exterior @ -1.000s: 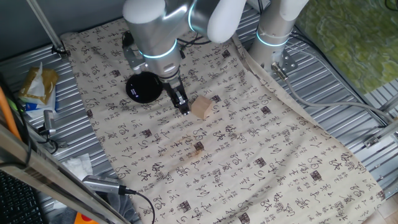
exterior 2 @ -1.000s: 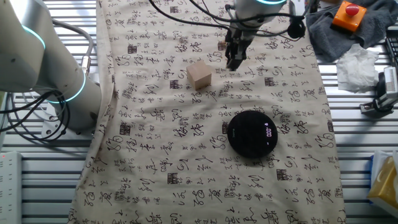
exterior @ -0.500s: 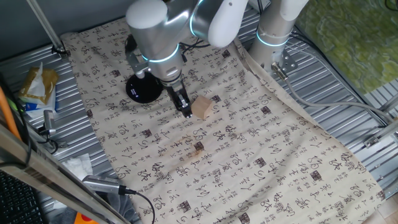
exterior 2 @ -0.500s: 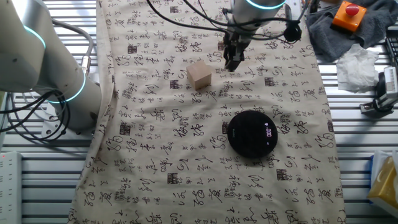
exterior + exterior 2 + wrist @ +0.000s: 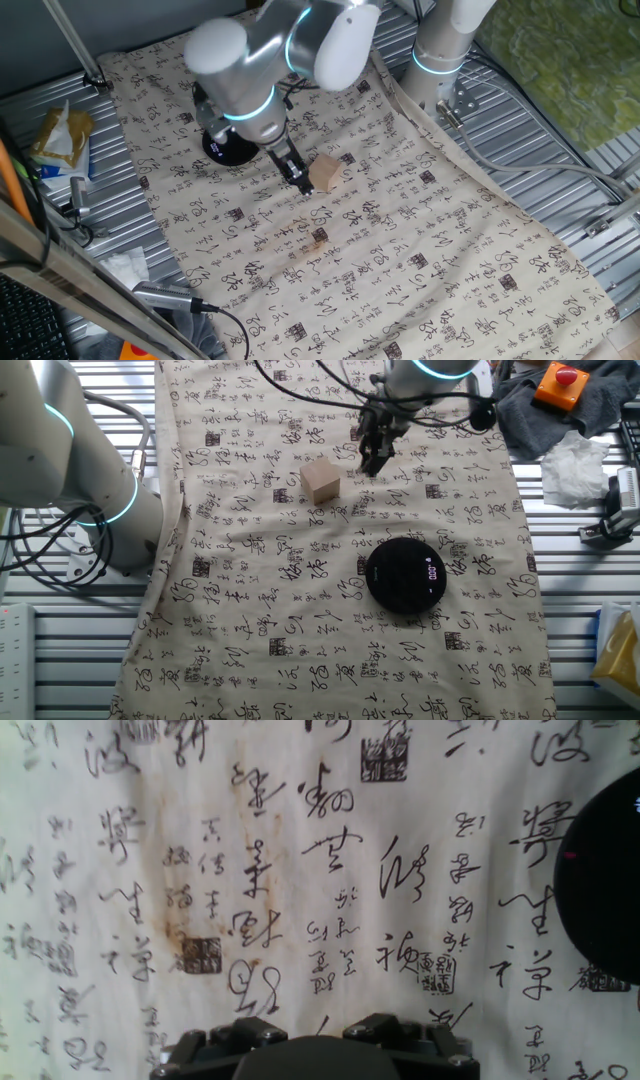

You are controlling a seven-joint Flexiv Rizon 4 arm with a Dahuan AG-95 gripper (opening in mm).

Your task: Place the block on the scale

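The block [image 5: 325, 172] is a small tan wooden cube lying on the printed cloth; it also shows in the other fixed view [image 5: 321, 482]. The scale [image 5: 405, 574] is a flat black disc with a lit display. In one fixed view the scale [image 5: 226, 150] is partly hidden behind the arm. In the hand view only the scale's edge [image 5: 606, 890] shows at the right, and the block is out of view. My gripper [image 5: 303, 184] hangs just beside the block, between block and scale, with its fingers close together and nothing held. It also shows in the other fixed view [image 5: 374, 460].
A cloth with calligraphy print [image 5: 400, 250] covers the table, with ribbed metal around it. A second arm's base [image 5: 440, 50] stands at the far side. A grey rag with an orange and red button [image 5: 560, 385], white tissue [image 5: 575, 465] and cables lie at the cloth's edge.
The gripper has shifted a little nearer to the block, and the arm's wrist has swung round. The block and the scale have not moved.
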